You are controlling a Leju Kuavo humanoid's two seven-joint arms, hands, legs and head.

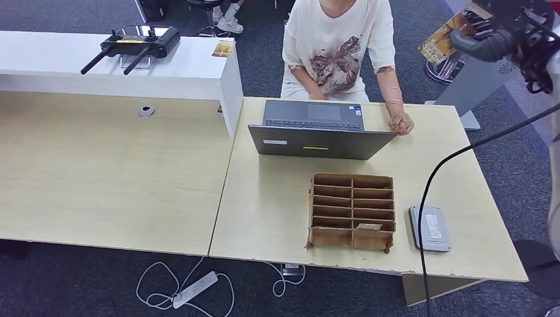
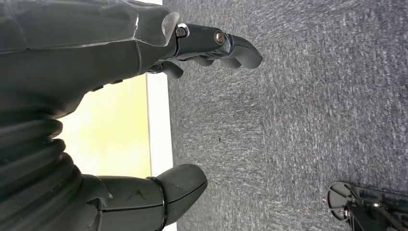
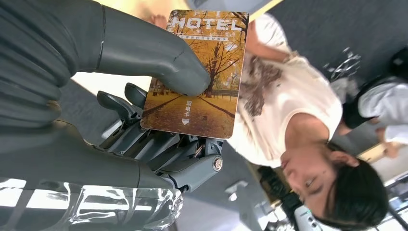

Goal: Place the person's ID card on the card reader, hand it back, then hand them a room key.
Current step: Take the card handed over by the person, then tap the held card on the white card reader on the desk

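Observation:
My right hand pinches a room key card printed with "HOTEL" and autumn trees between thumb and fingers. In the head view that hand is raised at the far right, above the table's level, with the key card sticking out toward the seated person. The person's hand rests on the table beside the laptop. A grey card reader lies near the front right edge. My left hand hangs beside the table edge over the carpet, fingers apart, holding nothing.
A cardboard slot organizer stands left of the reader with one card in a front slot. A black cable crosses the table's right side. The white raised counter carries a remote controller and a small card.

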